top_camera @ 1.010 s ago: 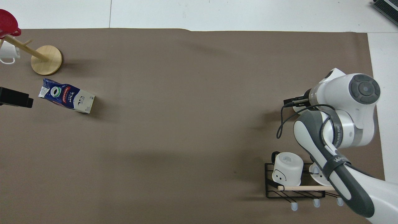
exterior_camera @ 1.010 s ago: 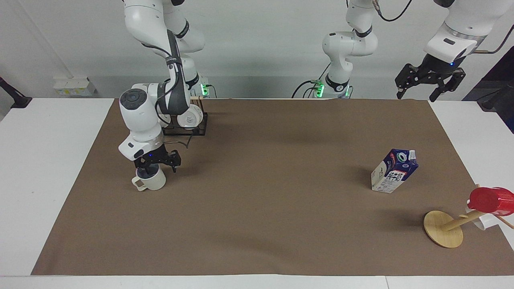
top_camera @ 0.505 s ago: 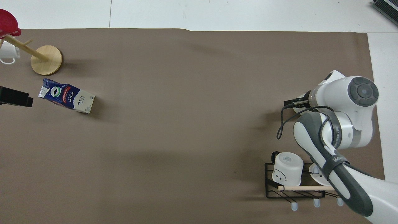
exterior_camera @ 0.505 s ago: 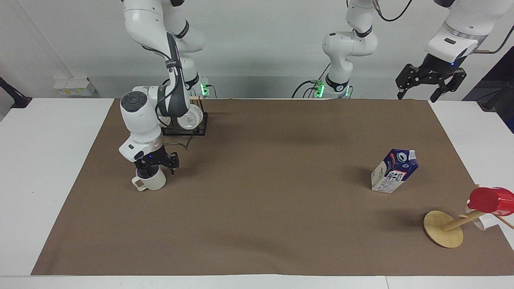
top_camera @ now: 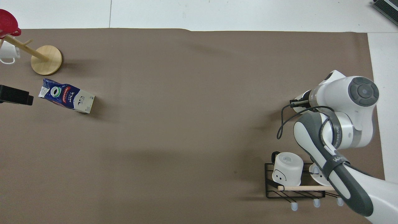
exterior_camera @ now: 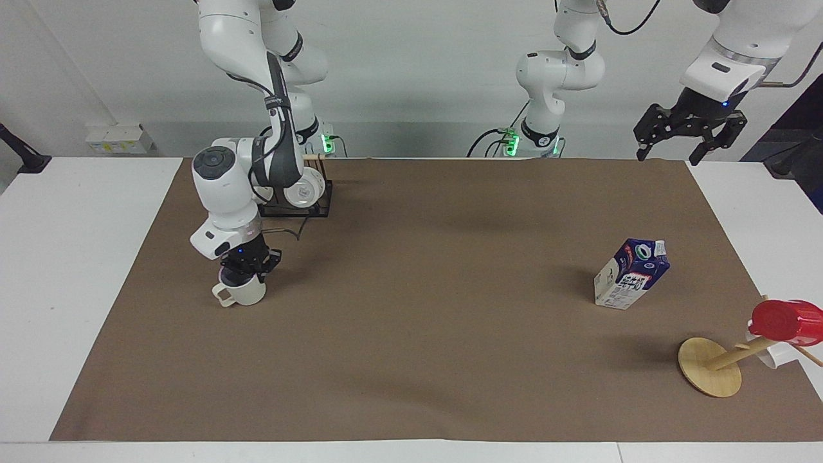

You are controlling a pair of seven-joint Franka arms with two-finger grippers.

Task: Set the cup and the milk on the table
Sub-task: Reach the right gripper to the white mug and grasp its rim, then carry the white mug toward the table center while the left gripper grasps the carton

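The right gripper clenches the rim of the small white mug, which stands on the brown-sheeted white table toward the right arm's end from the upright blue-and-white milk carton. The left gripper waits released above the table's corner.

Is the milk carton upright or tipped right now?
Upright. The milk carton stands on its white base on the brown sheet, gable and green-ringed cap on top, no gripper near it.

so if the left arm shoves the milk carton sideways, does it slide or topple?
Probably topples: the milk carton is tall over a small base. It looks light, likely easy to move. The brown paper sheet may drag its base.
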